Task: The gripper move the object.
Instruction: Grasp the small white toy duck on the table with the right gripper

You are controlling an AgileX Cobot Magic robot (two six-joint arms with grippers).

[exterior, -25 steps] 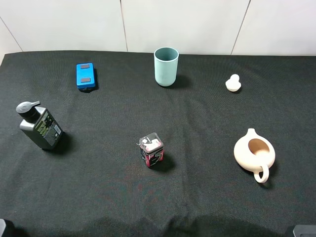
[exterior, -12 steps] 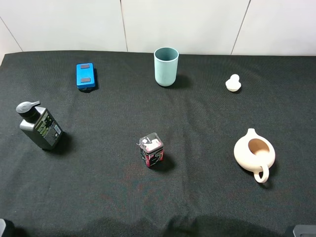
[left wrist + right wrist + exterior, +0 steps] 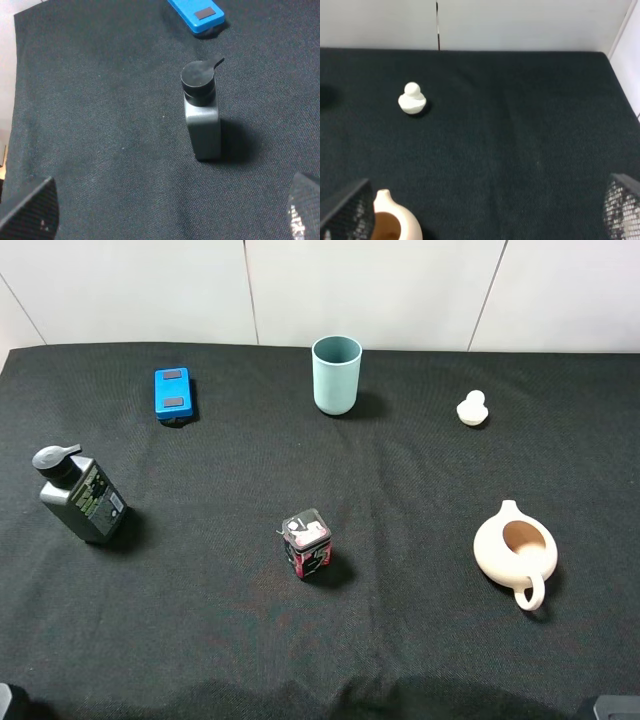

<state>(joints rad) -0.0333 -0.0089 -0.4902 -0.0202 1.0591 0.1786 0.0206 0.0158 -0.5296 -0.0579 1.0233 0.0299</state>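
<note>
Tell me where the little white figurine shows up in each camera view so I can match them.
Exterior high: the figurine sits far back, right of the teal cup and beyond the beige pitcher.
Left wrist: not in it; only the pump bottle and blue box show.
Right wrist: the figurine stands alone, beyond the beige pitcher.
Shared landmark: the beige pitcher, seen in the exterior and right wrist views.
</note>
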